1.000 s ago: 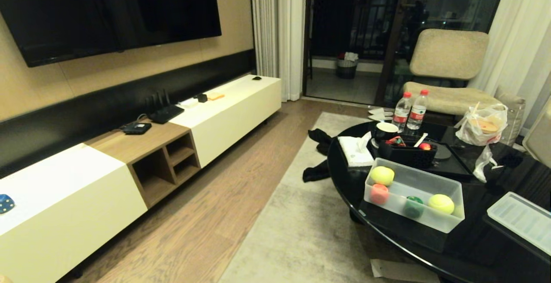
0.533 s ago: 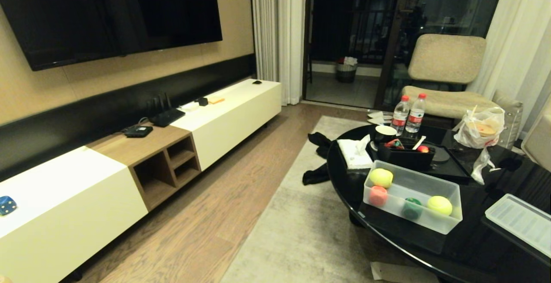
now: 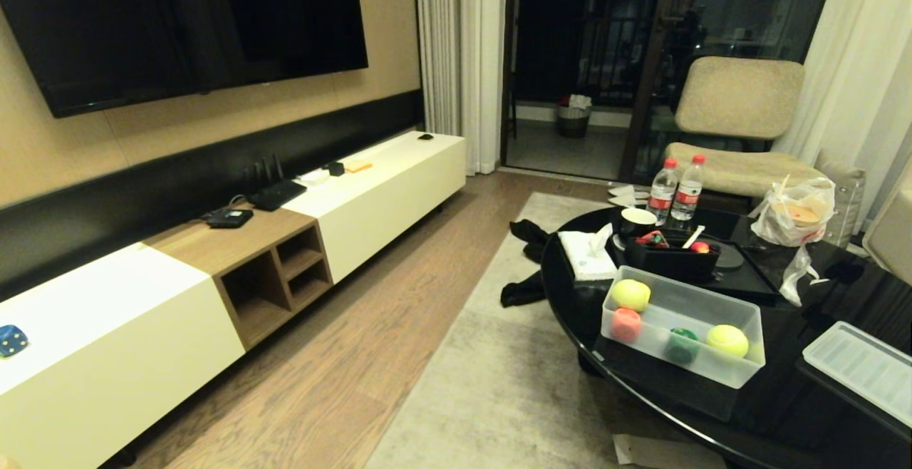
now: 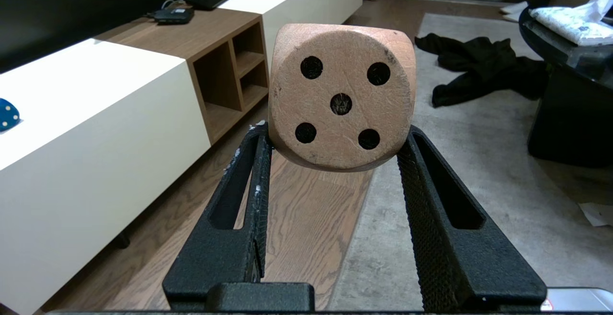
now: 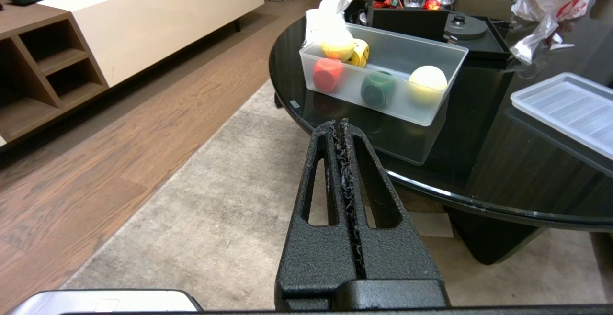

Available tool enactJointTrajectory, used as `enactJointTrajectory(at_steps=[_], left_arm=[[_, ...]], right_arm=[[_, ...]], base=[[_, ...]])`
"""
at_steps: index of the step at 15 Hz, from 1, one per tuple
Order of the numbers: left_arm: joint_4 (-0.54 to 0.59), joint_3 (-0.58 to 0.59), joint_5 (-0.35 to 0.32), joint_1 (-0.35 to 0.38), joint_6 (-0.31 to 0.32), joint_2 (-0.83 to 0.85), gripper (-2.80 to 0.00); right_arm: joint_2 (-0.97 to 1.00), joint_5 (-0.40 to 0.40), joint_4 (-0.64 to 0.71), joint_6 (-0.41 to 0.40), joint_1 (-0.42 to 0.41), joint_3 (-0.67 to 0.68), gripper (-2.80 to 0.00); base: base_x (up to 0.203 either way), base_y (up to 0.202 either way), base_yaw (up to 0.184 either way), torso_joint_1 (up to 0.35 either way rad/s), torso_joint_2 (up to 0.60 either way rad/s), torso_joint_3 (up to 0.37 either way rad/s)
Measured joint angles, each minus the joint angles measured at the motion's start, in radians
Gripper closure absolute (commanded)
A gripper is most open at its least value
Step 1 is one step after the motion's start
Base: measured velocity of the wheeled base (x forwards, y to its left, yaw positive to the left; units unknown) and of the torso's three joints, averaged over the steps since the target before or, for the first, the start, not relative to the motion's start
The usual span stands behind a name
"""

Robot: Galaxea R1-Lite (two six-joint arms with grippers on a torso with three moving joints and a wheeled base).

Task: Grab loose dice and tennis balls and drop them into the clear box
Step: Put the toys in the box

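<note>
Black glass of the round table (image 3: 819,383) fills the robot's right-hand side, and on it, near the rim, sits the clear box (image 3: 741,373), lid off, with two tennis balls (image 3: 631,294) and coloured dice already inside. It lies ahead and to the right of the left hand (image 4: 335,145), though the right hand (image 5: 343,130) looks nearer. The left hand pinches a pale tan dice (image 4: 341,95), five pips showing, between half-spread fingers; the right hand is pressed together, empty.
</note>
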Motion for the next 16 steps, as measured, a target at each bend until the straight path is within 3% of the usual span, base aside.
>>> enactJointTrajectory(at_steps=[16], left_arm=[[0.000, 0.000, 0.000, 0.000, 0.000, 0.000, 0.00]], right_arm=[[0.000, 0.000, 0.000, 0.000, 0.000, 0.000, 0.00]], base=[[0.000, 0.000, 0.000, 0.000, 0.00, 0.000]])
